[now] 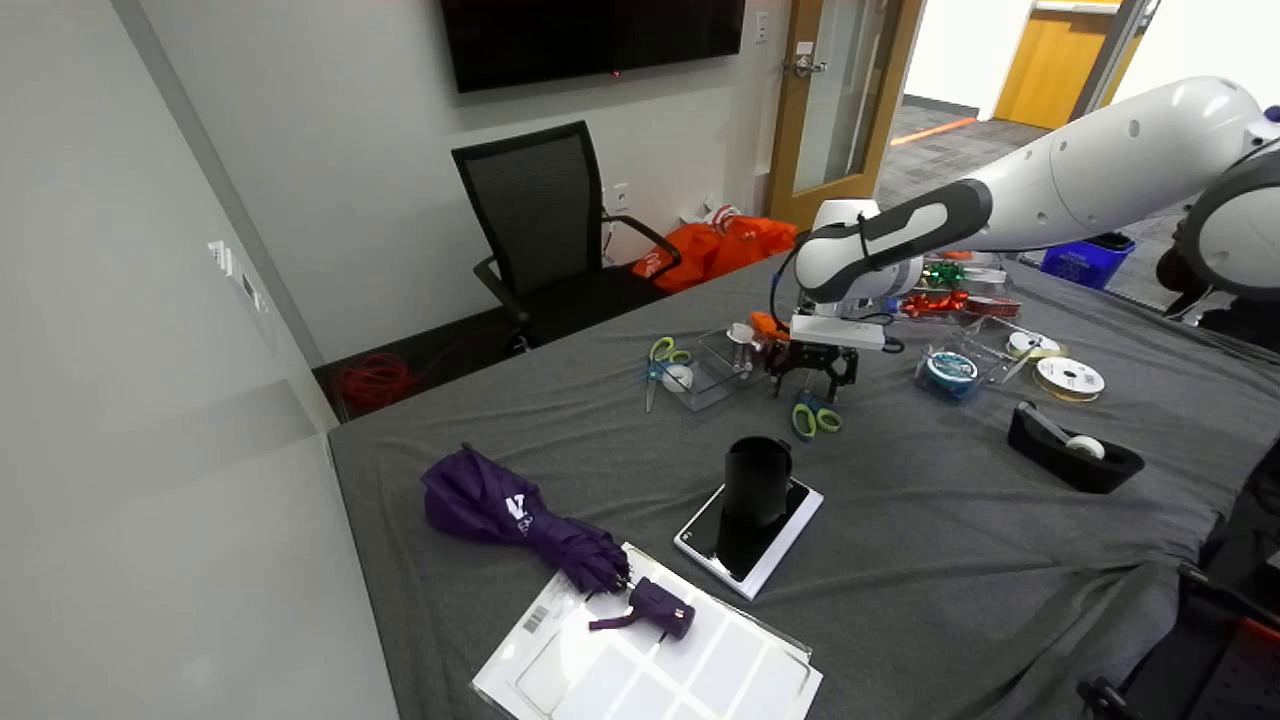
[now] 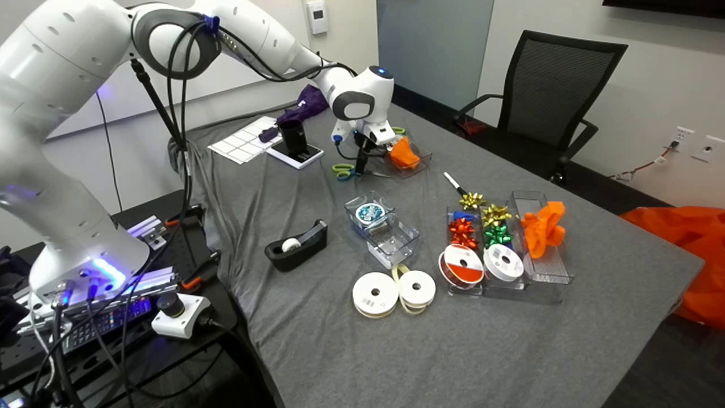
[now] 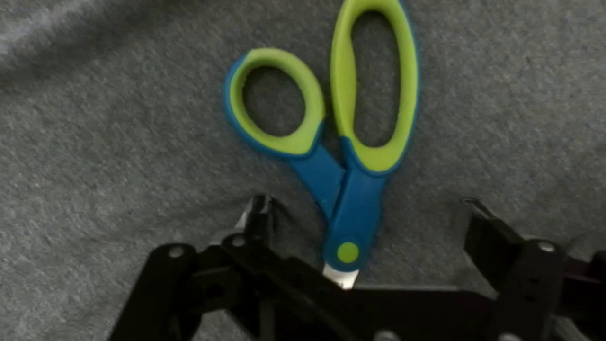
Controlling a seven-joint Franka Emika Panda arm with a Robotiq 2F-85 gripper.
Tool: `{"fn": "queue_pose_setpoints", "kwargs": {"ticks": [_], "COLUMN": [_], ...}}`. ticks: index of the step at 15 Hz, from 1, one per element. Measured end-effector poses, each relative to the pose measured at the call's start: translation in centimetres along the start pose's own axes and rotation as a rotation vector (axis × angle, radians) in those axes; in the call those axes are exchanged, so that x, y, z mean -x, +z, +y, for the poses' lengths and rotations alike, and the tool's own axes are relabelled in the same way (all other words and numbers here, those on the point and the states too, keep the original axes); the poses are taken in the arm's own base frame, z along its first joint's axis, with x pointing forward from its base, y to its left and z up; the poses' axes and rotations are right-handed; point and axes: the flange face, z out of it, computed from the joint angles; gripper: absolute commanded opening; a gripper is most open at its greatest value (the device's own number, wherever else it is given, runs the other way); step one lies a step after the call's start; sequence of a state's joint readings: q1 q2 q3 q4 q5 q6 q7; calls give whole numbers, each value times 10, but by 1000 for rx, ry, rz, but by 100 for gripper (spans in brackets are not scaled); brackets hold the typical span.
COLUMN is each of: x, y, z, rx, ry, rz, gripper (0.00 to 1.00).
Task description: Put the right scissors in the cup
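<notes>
The hand (image 3: 367,204) stands with both fingers wide, bracketing the right scissors (image 3: 352,203), which lie ungripped on the cloth-covered counter (image 1: 900,520); in the wrist view their long axis runs roughly square to the finger-to-finger line, and the shank sits nearer the finger at that view's left. From beneath the hand, the handles extend to the side where the upright cup (image 1: 757,485) stands on the flat black-topped box (image 1: 712,530), a stretch of counter separating handles from cup. The clear tray (image 1: 712,380), near the blades, limits lateral room, so a straight lift before traversing is judged the safer path.
</notes>
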State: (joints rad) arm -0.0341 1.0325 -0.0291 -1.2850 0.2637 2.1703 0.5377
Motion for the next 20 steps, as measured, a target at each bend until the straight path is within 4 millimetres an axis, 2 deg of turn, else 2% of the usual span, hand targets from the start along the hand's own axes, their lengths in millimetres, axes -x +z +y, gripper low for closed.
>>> {"fn": "queue_pose_setpoints", "kwargs": {"ticks": [9,20], "x": [5,7], "y": [-6,-10], "z": [-5,-8], "rx": [50,68], "ry": [103,133], "rz": [-21,-20], "gripper": [100,100]}}
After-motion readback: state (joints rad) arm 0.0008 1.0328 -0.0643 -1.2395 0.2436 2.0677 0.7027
